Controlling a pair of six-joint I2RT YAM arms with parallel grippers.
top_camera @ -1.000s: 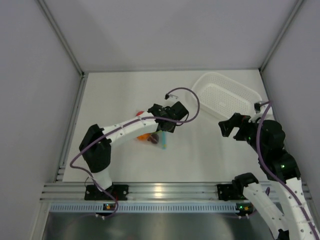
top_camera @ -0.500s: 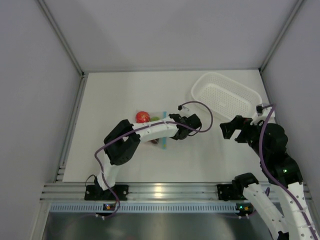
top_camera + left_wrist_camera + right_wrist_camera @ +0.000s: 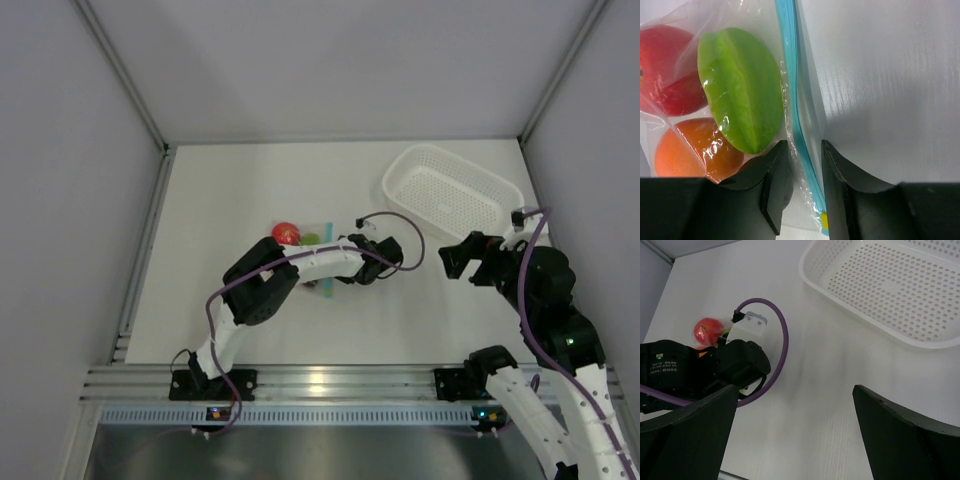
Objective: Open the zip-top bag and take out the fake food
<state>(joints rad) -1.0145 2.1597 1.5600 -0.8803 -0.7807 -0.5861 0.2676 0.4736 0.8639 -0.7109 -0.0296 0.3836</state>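
The zip-top bag [image 3: 790, 60] lies flat on the white table, its blue zip strip [image 3: 793, 90] running down the right edge. Inside are a red ball [image 3: 665, 65], a lime-green piece [image 3: 740, 90] and an orange ball [image 3: 685, 150]. The maroon piece is mostly hidden behind my left finger. My left gripper [image 3: 805, 150] is low over the bag's edge, jaws narrowly apart astride the zip strip. In the top view the bag [image 3: 310, 240] lies left of the left gripper [image 3: 340, 275]. My right gripper [image 3: 455, 262] is wide open and empty, well to the right.
A white perforated basket [image 3: 450, 190] stands at the back right, also in the right wrist view [image 3: 890, 290]. The left arm's purple cable [image 3: 782, 347] loops above the table between the grippers. Grey walls enclose the table on three sides.
The left arm has brought its gripper down at the bag's right edge. The right arm has barely moved.
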